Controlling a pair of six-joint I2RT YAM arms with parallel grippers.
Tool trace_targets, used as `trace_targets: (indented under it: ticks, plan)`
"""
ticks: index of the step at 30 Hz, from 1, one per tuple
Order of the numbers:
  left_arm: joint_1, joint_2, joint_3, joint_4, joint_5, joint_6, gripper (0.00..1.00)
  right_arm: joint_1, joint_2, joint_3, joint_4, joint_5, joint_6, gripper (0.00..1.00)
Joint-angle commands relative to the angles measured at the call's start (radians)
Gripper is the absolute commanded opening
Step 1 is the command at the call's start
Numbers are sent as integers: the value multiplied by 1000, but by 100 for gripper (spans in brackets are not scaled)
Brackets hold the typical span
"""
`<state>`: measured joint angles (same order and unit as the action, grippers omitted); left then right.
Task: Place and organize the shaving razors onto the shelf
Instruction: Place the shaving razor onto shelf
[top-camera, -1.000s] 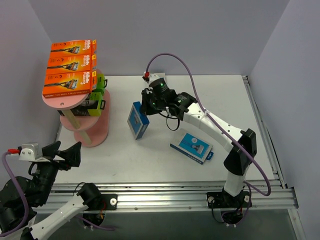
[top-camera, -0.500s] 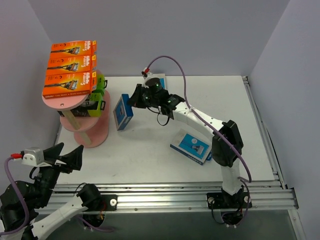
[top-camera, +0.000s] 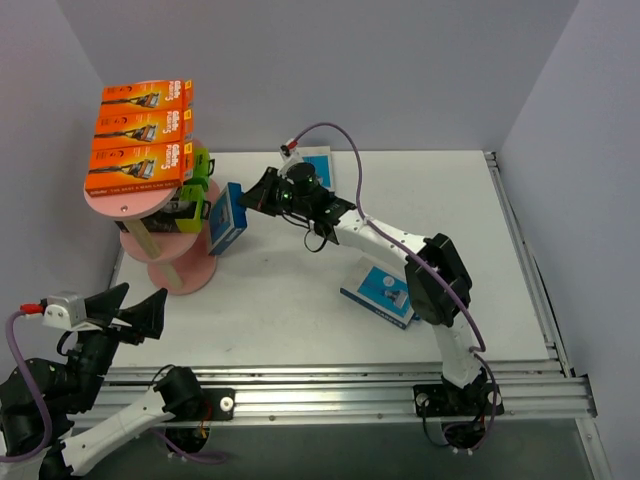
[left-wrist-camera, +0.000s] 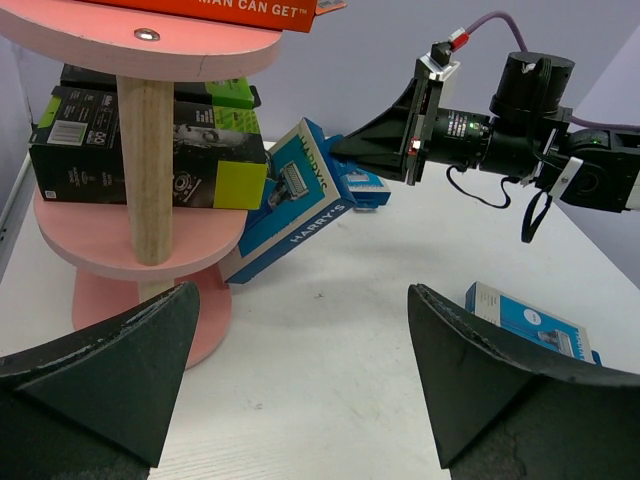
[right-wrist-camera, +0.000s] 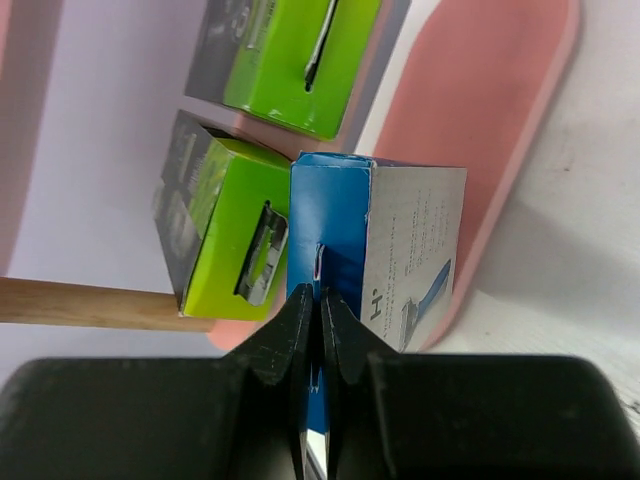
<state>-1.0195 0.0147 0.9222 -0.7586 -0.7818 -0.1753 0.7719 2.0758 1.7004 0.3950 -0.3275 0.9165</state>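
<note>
The pink shelf (top-camera: 165, 262) stands at the left. Three orange razor packs (top-camera: 140, 140) lie on its top board and black-and-lime packs (top-camera: 195, 192) on the middle board. My right gripper (top-camera: 252, 196) is shut on the hang tab of a blue-and-grey pack (top-camera: 225, 218), which hangs tilted right beside the middle board. In the right wrist view the gripper (right-wrist-camera: 320, 300) pinches that pack (right-wrist-camera: 405, 240) next to the lime packs (right-wrist-camera: 228, 222). My left gripper (top-camera: 140, 305) is open near the table's front left, its fingers (left-wrist-camera: 500, 370) holding nothing.
A second blue pack (top-camera: 383, 293) lies flat on the table under the right arm. A third blue pack (top-camera: 318, 160) lies at the back, partly behind the arm. The shelf's wooden upright (left-wrist-camera: 145, 170) stands in front of the black-and-lime packs (left-wrist-camera: 150, 145).
The right arm has swung left with the blue pack, from mid-table to the edge of the shelf's middle board. The left arm has hardly moved and stays open.
</note>
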Motion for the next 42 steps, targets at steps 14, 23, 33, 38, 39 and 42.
trace_targets:
  ticks: [14,23,33,38,39,42]
  plan:
    - [-14,-9,-3,27,-11,-3,94,-14,116,-131,530,-68,257,0]
    - [-17,-7,-2,27,-17,-6,94,-17,190,-148,578,-45,300,0]
    - [-17,71,27,27,-30,5,94,-31,277,-56,463,1,288,0]
    - [-17,125,55,28,-37,36,94,-42,337,36,406,7,277,0]
    - [-19,128,66,27,-46,39,94,-42,357,54,369,10,271,0]
    - [-27,110,60,33,-59,43,94,-43,406,140,308,18,248,0]
